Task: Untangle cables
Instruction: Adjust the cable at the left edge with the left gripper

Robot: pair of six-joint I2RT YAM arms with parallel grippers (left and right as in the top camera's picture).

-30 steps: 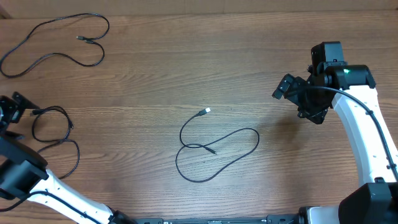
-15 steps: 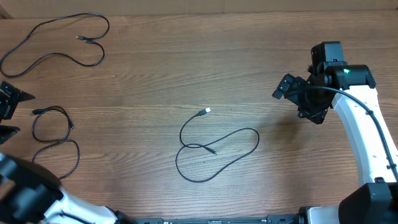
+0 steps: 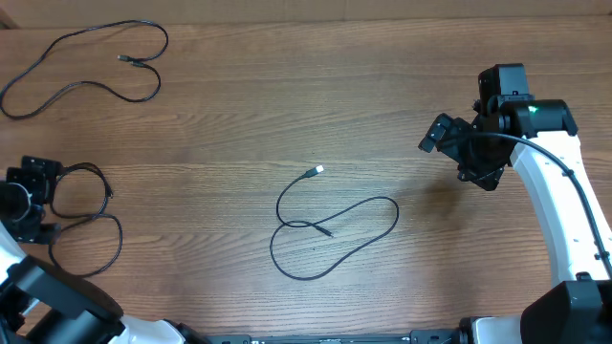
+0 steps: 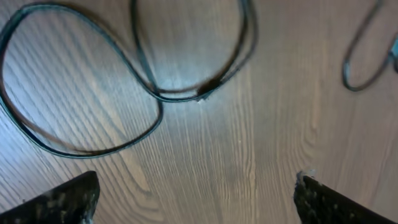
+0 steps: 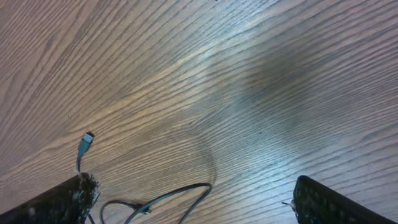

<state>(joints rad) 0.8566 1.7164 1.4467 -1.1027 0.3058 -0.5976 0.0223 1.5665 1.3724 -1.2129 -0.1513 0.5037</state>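
One cable [image 3: 129, 61] curls at the worktop's [image 3: 287, 96] far-left corner. Below it, the left gripper [image 3: 40, 199] hovers with jaws wide, just beside a second, looped cable [image 3: 91, 166]. A third cable [image 3: 316, 226] lies mid-worktop. The right gripper [image 3: 451, 158] hangs well apart from it, jaws wide.
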